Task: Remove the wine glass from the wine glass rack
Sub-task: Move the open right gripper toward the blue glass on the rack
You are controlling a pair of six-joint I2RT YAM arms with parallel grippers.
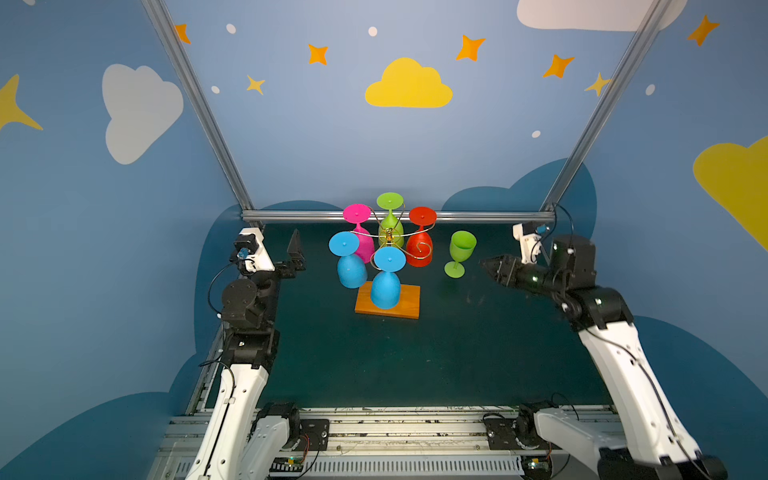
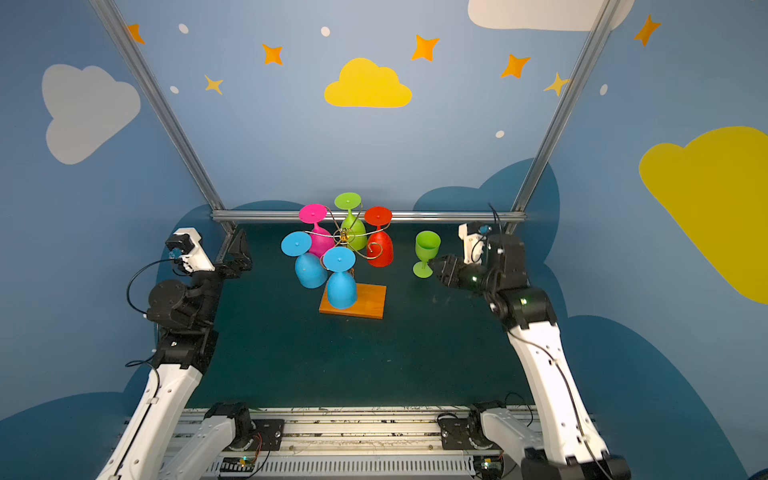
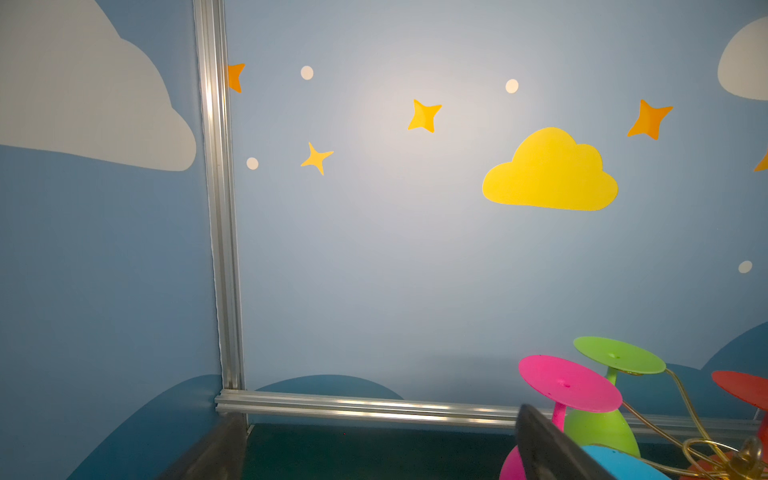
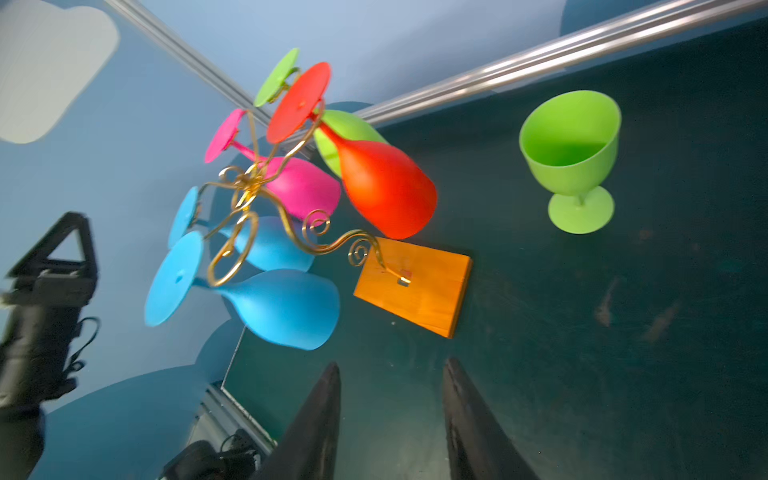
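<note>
The right gripper (image 1: 489, 266), open and empty, sits near the green wine glass (image 1: 462, 245) at right — a bad swing could tip it. The left gripper (image 1: 296, 254) is open too.

The dark green surface (image 1: 457, 353) fills the lower middle of both top views. Just above its centre the wine glass rack (image 1: 388, 237) stands with its orange-brown wooden base (image 1: 409, 301) flat on the surface. To the right, apart from the base, a green wine glass (image 1: 460, 253) stands upright on its foot. Faint pale marks (image 4: 606, 299) nearby may be scuffs.
</note>
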